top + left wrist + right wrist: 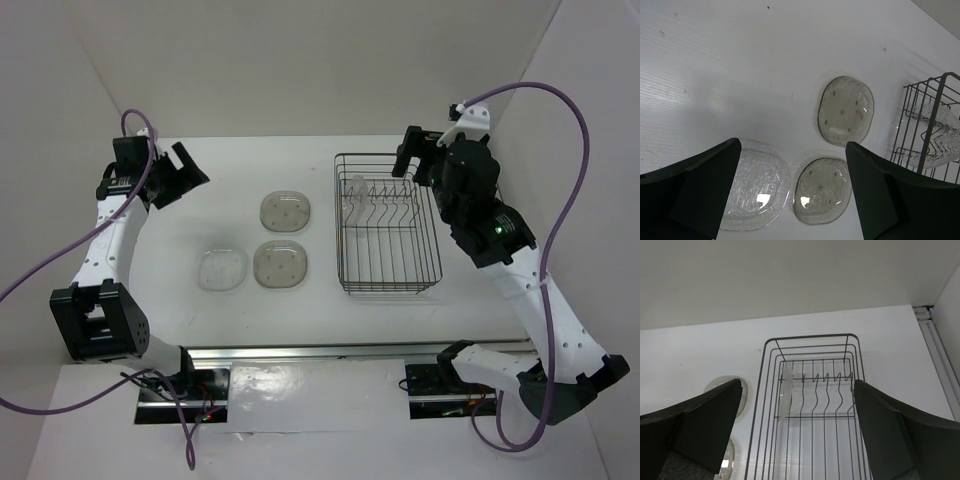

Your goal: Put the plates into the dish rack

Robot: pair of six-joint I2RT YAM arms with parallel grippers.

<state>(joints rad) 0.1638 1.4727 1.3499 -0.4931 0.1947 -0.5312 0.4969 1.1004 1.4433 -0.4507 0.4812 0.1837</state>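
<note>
Three plates lie flat on the white table: a greyish-tan plate (286,211) at the back, a second greyish-tan plate (280,264) in front of it, and a clear plate (221,269) to its left. A second clear plate (355,200) stands on edge at the left end of the dish rack (385,156). My left gripper (185,175) is open and empty, above the table at the back left. Its wrist view shows the three flat plates (846,111) (822,190) (757,190). My right gripper (405,160) is open and empty, above the rack's back right corner.
White walls close in the back and both sides of the table. The right wrist view looks down into the rack (810,337), with the standing clear plate (786,390) at its left and several bare tines to the right. A metal rail (330,352) runs along the near edge.
</note>
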